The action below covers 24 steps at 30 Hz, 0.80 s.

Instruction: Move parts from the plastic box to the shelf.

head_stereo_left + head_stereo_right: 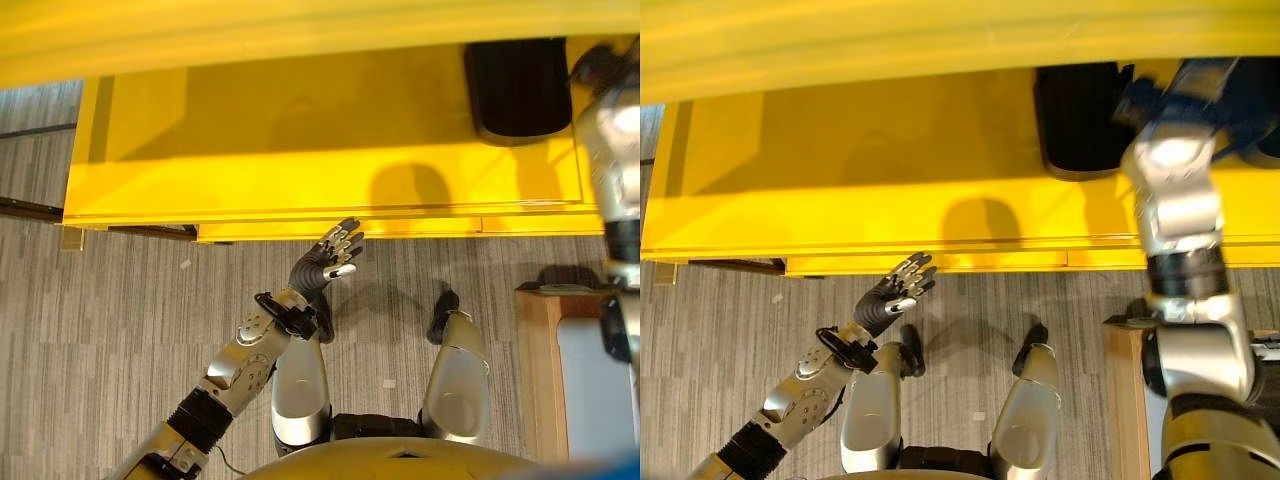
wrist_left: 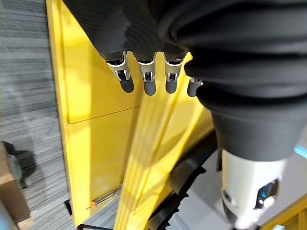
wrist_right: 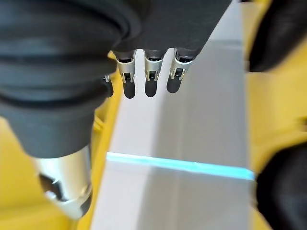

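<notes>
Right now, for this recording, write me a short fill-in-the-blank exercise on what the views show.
1. The shelf is painted ____.
2. The left hand hangs with its fingers ____, holding nothing.
3. The part lying on the shelf is ____ in colour.
4. The right hand has straight fingers and holds ____.

Missing words: yellow; open; black; nothing
</notes>
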Motion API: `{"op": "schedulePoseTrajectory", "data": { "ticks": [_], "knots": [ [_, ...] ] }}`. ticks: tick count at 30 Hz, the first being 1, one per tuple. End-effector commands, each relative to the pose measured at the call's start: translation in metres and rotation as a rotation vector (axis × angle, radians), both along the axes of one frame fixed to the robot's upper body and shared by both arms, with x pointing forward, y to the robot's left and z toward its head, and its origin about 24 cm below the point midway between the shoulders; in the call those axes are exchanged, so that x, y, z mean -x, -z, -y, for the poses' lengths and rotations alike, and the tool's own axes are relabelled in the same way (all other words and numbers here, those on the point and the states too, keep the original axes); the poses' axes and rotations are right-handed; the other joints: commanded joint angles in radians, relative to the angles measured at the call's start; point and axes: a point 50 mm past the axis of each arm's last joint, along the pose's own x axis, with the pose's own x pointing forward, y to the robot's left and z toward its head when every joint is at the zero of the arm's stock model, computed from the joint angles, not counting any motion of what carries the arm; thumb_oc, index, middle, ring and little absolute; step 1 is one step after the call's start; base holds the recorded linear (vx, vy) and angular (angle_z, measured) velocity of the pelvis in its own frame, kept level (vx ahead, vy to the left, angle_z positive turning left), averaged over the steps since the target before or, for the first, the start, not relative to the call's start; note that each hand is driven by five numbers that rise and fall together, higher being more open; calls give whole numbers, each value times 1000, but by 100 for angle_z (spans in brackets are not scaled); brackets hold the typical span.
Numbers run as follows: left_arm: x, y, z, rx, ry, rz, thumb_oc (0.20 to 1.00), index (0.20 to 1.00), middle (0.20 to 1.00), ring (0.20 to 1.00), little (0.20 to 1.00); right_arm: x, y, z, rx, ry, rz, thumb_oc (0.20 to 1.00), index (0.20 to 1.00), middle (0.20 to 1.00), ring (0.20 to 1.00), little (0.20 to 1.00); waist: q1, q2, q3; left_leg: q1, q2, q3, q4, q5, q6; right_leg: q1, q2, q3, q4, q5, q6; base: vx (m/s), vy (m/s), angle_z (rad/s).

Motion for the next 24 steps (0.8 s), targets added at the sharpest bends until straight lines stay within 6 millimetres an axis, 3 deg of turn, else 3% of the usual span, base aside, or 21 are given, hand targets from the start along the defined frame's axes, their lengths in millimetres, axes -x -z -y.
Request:
{"op": "schedulePoseTrajectory", "data": {
  "ticks": [1, 3, 5, 10, 15, 19, 24],
  "knots": [
    [5, -8, -9, -10, -136, 61, 1000, 1000, 1000, 1000, 1000, 9, 16, -13, 3, -112, 18, 1000, 1000, 1000, 1000, 1000, -30, -24, -42, 102, -41, 18, -123, -5, 40, 57, 92, 39, 33, -104, -10, -4, 93, -3],
    [3, 0, -18, -5, -250, 10, 1000, 1000, 1000, 1000, 1000, 21, 57, -27, -73, -212, -58, 1000, 1000, 1000, 1000, 1000, -50, -35, -64, 138, -45, 31, -170, 11, 41, 92, 100, 39, -31, -75, -3, -40, 115, -11],
    [11, 7, -23, -28, -323, 23, 1000, 1000, 1000, 1000, 1000, 56, 103, -41, -99, -344, -104, 1000, 1000, 1000, 1000, 1000, -84, -47, -109, 204, -46, 65, -253, 40, 40, 156, 100, 32, -151, -20, 23, -30, 192, -23],
    [15, 5, -32, -92, -405, 46, 1000, 1000, 1000, 1000, 1000, 78, 130, -59, -69, -451, -192, 1000, 1000, 1000, 1000, 1000, -110, -53, -159, 256, -56, 94, -315, 62, 40, 217, 93, 26, -253, 33, 50, -5, 127, -12],
    [18, 7, -40, -114, -467, 36, 1000, 1000, 1000, 1000, 1000, 84, 148, -69, 7, -478, -286, 1000, 1000, 1000, 1000, 1000, -100, -65, -199, 278, -68, 105, -327, 59, 47, 257, 71, 6, -302, 69, 69, -17, 113, 3],
    [20, 2, -34, -188, -369, 122, 1000, 1000, 1000, 1000, 1000, 81, 165, -59, -47, -402, -381, 1000, 1000, 1000, 1000, 1000, -93, -85, -218, 286, -90, 103, -323, 36, 66, 275, 61, 7, -338, 107, 84, -18, 165, 4],
    [14, 6, -38, -261, -457, 92, 1000, 1000, 1000, 1000, 1000, 81, 172, -49, -83, -293, -405, 1000, 1000, 1000, 1000, 1000, -95, -101, -216, 277, -112, 114, -300, 8, 87, 277, 48, 0, -359, 152, 91, -31, 168, -2]
  ]
}}
